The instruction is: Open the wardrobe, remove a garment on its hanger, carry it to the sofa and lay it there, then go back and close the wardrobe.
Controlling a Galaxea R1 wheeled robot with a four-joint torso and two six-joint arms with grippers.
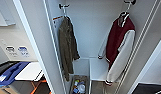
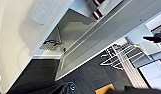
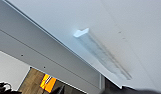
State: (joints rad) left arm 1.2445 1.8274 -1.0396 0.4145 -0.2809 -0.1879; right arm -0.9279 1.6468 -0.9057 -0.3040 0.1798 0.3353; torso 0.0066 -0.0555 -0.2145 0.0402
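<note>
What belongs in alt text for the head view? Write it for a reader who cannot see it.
An open white wardrobe holds a maroon jacket with white sleeves on a white hanger at the right. An olive-green jacket hangs at the left, above a bin of small items on the floor.

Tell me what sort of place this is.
Probably an office or workplace storage corner: a tall white wardrobe stands open, with a maroon varsity jacket with white sleeves and an olive-green jacket hanging inside, beside a blue-lidded bin.
</note>
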